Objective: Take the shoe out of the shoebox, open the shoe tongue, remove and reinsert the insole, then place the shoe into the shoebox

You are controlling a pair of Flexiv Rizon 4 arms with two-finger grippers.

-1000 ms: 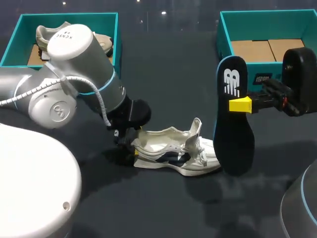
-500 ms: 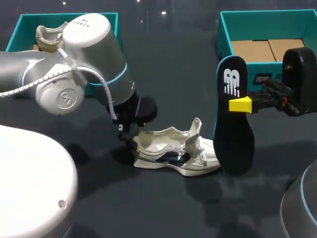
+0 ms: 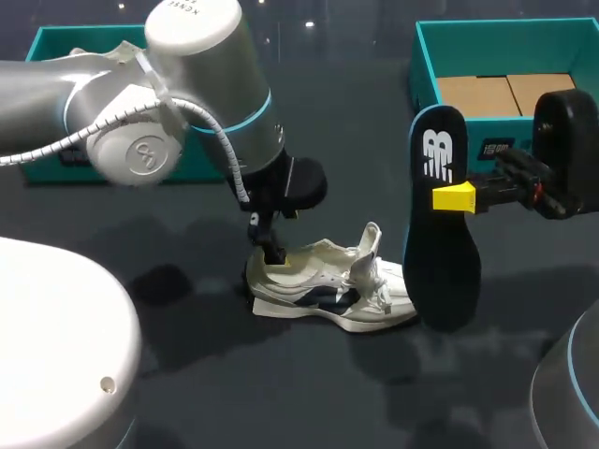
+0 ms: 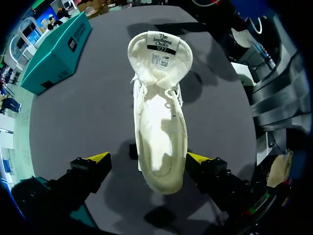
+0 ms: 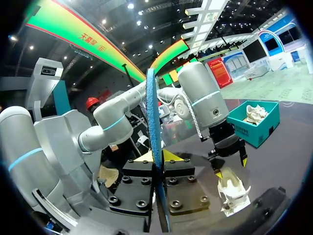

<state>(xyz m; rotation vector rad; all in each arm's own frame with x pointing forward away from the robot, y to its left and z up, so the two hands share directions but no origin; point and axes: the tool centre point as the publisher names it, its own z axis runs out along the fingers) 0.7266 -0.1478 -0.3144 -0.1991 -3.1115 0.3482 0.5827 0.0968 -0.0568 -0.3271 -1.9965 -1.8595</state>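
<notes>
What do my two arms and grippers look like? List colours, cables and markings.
The left arm is silver-grey with rounded joints, light blue rings at the seams, an embossed round logo, and a white coiled cable along it. The left gripper is black with yellow tips. The right gripper is likewise black and yellow-tipped, with a small red detail behind the finger.

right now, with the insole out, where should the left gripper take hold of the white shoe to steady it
The heel, from straight above. The white shoe sits sole-down, opening up, tongue pulled open, and the left gripper hangs open over the heel end, one finger each side. Pinching the narrow heel sides should probably steady it and leave the opening free for the insole.
</notes>
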